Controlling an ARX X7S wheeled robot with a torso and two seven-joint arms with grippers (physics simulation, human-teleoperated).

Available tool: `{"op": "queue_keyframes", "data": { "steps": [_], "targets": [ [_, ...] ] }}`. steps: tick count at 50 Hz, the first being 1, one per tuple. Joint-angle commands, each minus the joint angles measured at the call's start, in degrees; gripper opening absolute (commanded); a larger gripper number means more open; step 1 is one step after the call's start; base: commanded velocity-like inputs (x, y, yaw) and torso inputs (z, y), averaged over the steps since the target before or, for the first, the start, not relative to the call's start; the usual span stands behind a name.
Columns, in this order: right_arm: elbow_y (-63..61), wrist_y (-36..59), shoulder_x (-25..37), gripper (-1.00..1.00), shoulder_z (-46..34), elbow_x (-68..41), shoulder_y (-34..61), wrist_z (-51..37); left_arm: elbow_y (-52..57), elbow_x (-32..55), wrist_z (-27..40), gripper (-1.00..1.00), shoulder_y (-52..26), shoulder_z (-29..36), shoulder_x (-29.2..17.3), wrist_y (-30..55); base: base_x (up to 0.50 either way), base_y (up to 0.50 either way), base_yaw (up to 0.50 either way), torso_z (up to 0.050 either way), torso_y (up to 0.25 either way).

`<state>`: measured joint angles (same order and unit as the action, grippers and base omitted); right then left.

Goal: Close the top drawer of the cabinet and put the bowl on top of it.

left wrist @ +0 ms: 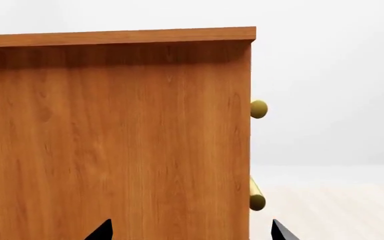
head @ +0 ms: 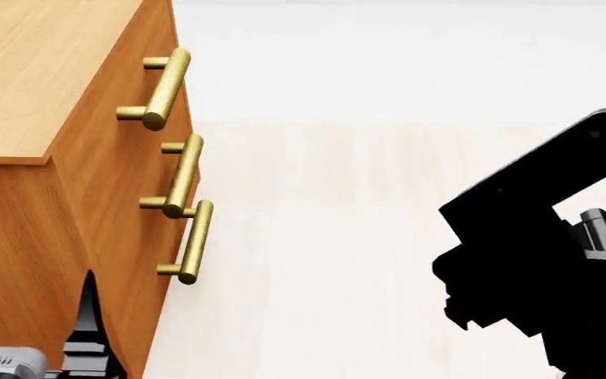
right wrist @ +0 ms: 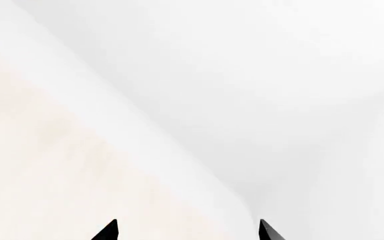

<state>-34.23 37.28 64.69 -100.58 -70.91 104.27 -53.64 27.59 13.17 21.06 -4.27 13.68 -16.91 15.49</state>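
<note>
The cabinet [head: 29, 79] fills the left of the head view, with its flat top showing and nothing standing on the part in view. The top drawer [head: 124, 79] carries the uppermost brass handle [head: 164, 83]; its front looks level with the two drawers below. My left gripper [head: 29, 296] is open beside the cabinet's side panel [left wrist: 112, 140], and its fingertips [left wrist: 102, 231] hold nothing. My right gripper [right wrist: 186, 231] is open and empty, facing pale floor and white wall. The bowl is out of view.
Two lower brass handles [head: 182, 178] [head: 192, 241] stick out from the cabinet front. My right arm [head: 535, 260] hangs as a black mass at the right. Pale wooden floor [head: 334, 237] lies between it and the cabinet.
</note>
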Motion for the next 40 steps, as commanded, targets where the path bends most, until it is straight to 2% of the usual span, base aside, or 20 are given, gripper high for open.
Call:
{"op": "queue_keyframes", "data": {
  "steps": [1, 26, 40],
  "targets": [
    [-3.7, -1.1, 6.4, 1.00, -2.4, 1.1, -3.4, 0.3, -0.8, 0.0, 0.1, 1.00, -0.1, 0.4, 0.0, -0.5, 0.00, 0.00, 0.00, 0.000, 0.000],
    [-4.6, -5.3, 16.3, 1.00, -7.6, 6.9, -10.8, 2.5, -1.4, -0.5, 0.6, 1.00, -0.6, 2.0, 0.1, -0.4, 0.00, 0.00, 0.00, 0.000, 0.000],
    [-3.8, -8.1, 17.2, 1.00, -9.4, 8.7, -13.9, 2.2, -1.3, -0.8, 1.0, 1.00, -0.7, 2.9, 0.0, -0.2, 0.00, 0.00, 0.00, 0.000, 0.000]
  ]
}}
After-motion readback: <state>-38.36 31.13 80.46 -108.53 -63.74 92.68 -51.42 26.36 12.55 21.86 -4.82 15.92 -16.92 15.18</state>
